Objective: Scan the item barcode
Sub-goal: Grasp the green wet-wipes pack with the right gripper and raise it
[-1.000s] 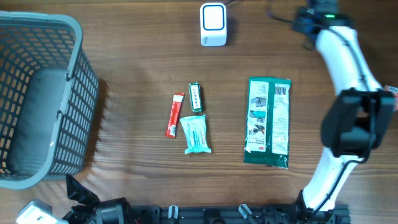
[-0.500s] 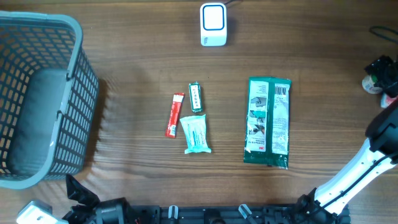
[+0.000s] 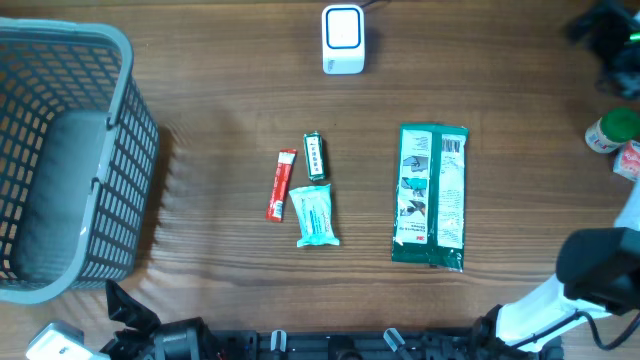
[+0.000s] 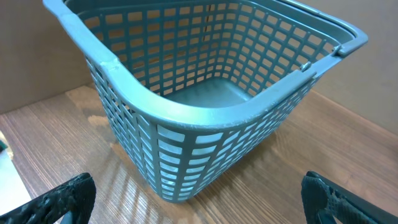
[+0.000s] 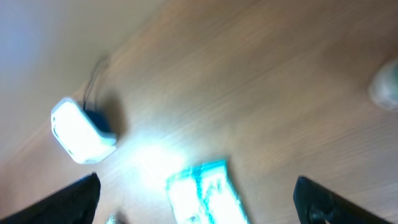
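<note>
Several items lie mid-table in the overhead view: a large green packet [image 3: 432, 195] with a barcode at its top, a red stick [image 3: 281, 185], a small green bar [image 3: 315, 157] and a teal sachet [image 3: 316, 216]. The white scanner [image 3: 343, 40] stands at the far edge. My right gripper [image 5: 199, 199] is open and empty, high above the table; its blurred view shows the scanner [image 5: 81, 130] and the green packet [image 5: 202, 193] below. My left gripper [image 4: 199, 196] is open and empty, facing the grey basket [image 4: 205, 118].
The grey basket [image 3: 125, 150] fills the left side. A green-capped item [image 3: 612, 130] and a pink one [image 3: 630, 158] lie at the right edge. My right arm [image 3: 590, 275] rises at bottom right, with a dark blur [image 3: 605, 30] at top right. The left arm [image 3: 130, 320] rests at bottom left.
My right arm has swung off the table's right side toward the top right corner, uncovering the green-capped item at the right edge. The items, scanner and left arm have not moved.
</note>
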`<action>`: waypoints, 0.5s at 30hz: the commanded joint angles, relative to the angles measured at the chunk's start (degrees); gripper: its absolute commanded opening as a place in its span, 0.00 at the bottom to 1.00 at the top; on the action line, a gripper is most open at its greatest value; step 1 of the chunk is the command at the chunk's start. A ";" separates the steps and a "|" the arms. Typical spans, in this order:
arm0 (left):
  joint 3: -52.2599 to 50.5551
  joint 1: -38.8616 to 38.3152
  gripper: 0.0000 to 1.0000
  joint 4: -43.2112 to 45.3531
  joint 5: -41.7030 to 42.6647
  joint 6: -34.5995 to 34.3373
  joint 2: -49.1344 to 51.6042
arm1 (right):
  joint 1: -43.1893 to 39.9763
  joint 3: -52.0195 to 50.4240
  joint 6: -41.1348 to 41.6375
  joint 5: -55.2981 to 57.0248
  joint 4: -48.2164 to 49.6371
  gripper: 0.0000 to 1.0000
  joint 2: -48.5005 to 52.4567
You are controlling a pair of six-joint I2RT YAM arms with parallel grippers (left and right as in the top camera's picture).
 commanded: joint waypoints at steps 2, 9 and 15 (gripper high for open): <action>0.09 0.26 1.00 0.22 -0.31 -0.11 -0.37 | 11.02 -2.93 -1.95 -1.75 -10.69 1.00 -1.22; 0.09 0.26 1.00 0.22 -0.31 -0.11 -0.37 | 23.37 -35.58 5.31 6.56 -4.61 1.00 -1.22; 0.09 0.26 1.00 0.22 -0.31 -0.11 -0.37 | 23.34 -52.35 5.73 18.08 17.25 1.00 -1.22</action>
